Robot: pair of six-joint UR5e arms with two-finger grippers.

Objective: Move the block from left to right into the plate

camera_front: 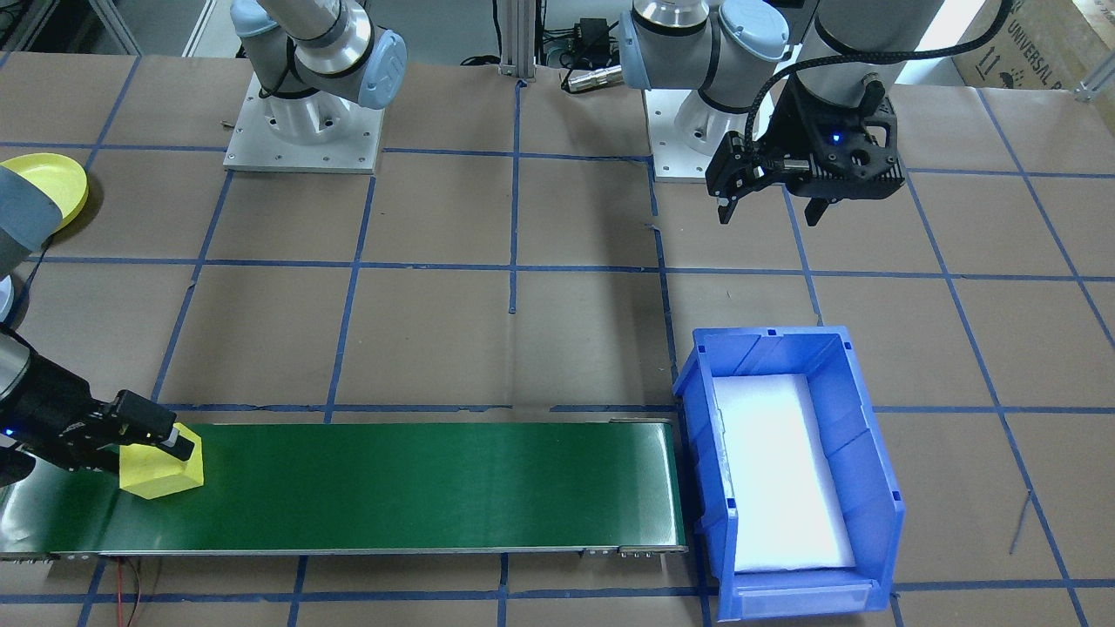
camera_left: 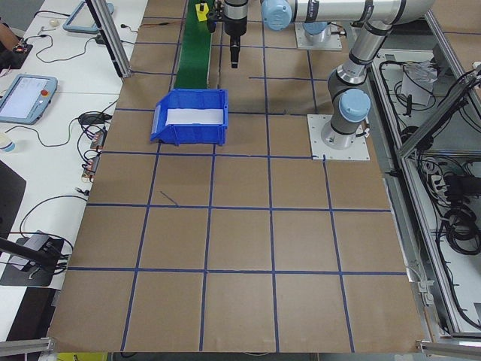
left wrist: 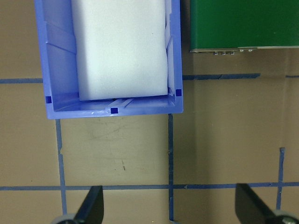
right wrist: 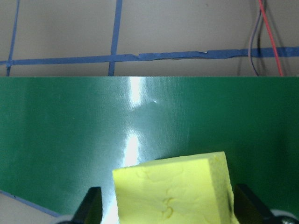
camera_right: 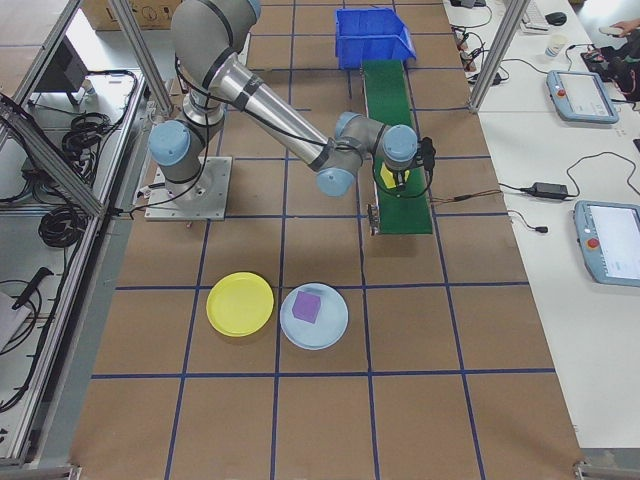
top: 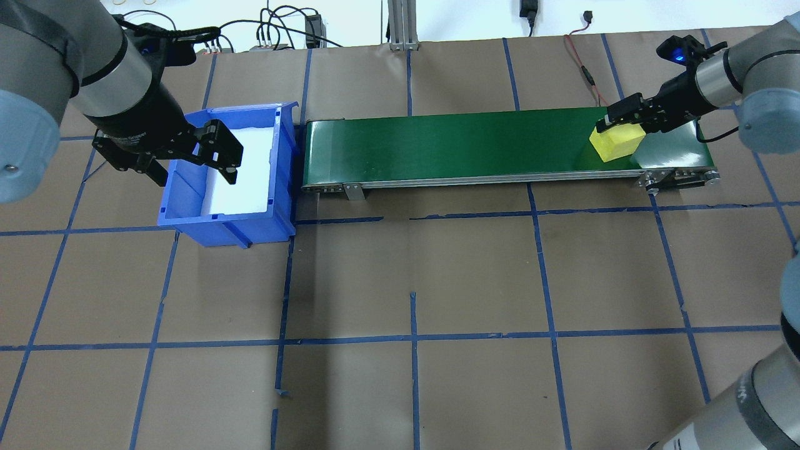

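One block (camera_front: 163,472) sits pincer-gripped (camera_front: 179,442) at belt's (camera_front: 392,488) end.

text: "UNIVERSAL R…", cut off | on: cardboard box (camera_front: 1037,43), top-right corner, front-facing view | else: none legible

a brown paper-covered table (top: 475,275) gridded in blue tape carries a green conveyor (top: 450,145), a blue bin (top: 187,215) at its nine o'clock, and two plates, yellow (camera_right: 240,304) beside pale blue (camera_right: 330,335).
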